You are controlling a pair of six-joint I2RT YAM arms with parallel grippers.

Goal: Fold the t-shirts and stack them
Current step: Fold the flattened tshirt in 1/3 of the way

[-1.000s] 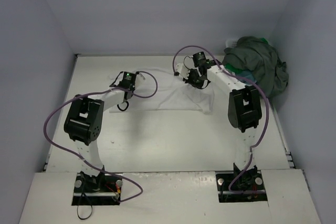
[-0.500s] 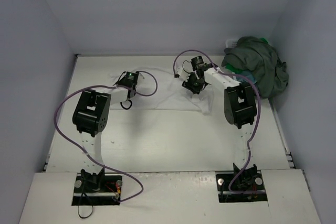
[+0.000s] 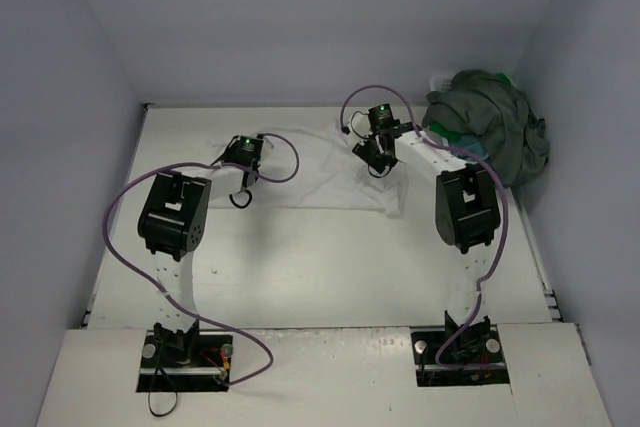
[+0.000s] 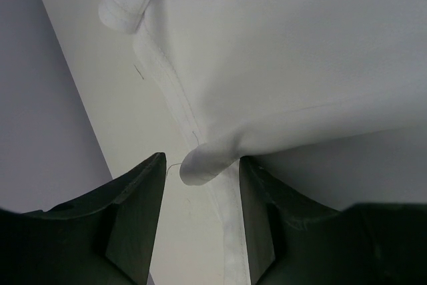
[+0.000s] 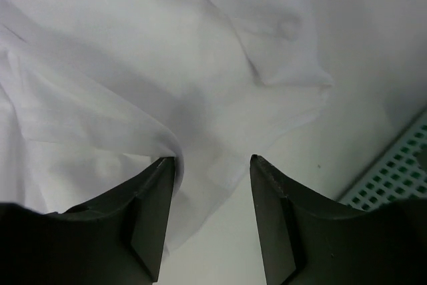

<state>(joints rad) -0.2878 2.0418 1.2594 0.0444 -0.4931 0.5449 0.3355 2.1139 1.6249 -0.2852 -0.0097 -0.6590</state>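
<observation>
Judging by the layout, the task is at an early stage: nothing is folded and no stack exists. One white t-shirt [image 3: 310, 172] lies spread on the table [image 3: 330, 267] just beside the basket [image 3: 437, 80], toward the table's middle. The other shirts (olive-grey on top, green and light blue showing at the edges) sit in a heap [image 3: 495, 127] on the basket. The left fingers [image 4: 130, 221], at the shirt edge farthest from the basket, are spread with a raised fold of hem between them, not clamped. The right fingers [image 5: 150, 211], at the edge nearest the basket, are likewise spread over loose cloth. Only the overhead view shows the heap and the shirt's whole outline. Only the wrist views show the finger gaps, and the right one shows the basket's slats.
</observation>
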